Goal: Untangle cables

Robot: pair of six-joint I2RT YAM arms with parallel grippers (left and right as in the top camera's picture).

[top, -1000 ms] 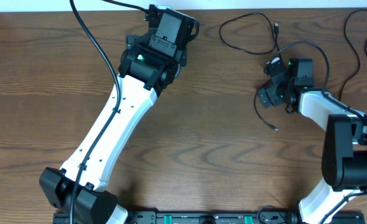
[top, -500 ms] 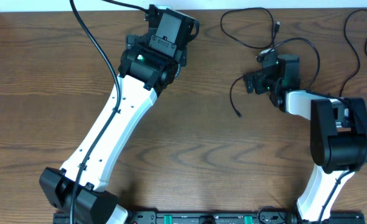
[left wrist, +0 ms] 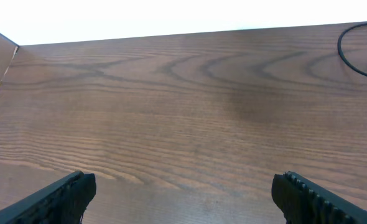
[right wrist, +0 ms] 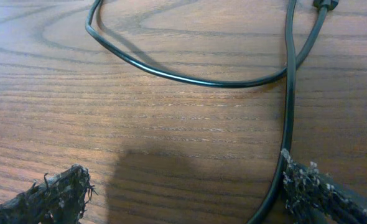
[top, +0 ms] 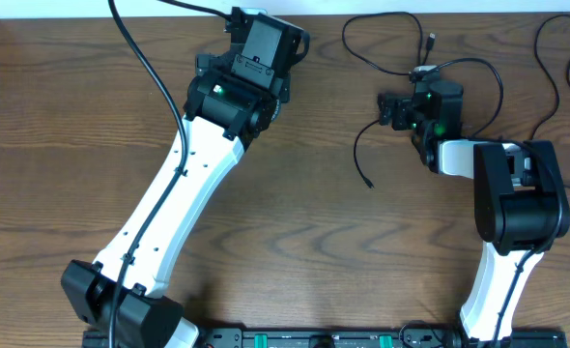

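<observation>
Thin black cables lie at the table's far right. One (top: 386, 48) loops near the far edge and ends in a small plug (top: 428, 41). The same cable curves down from my right gripper (top: 387, 108) to a free end. In the right wrist view the right gripper (right wrist: 183, 196) is open, with one black cable (right wrist: 288, 112) running along the inside of its right finger and the same cable's loop crossing ahead. My left gripper (top: 261, 39) is open (left wrist: 183, 199) over bare wood. No white cord shows.
A further black cable (top: 554, 87) trails at the far right edge. A cable arc (left wrist: 357, 56) shows at the top right of the left wrist view. The wooden table (top: 92, 116) ends at a white wall behind the left gripper.
My right gripper has swung up and to the left toward the far cable loop. The curved cable's free end has shifted left with it. The left arm has not moved.
</observation>
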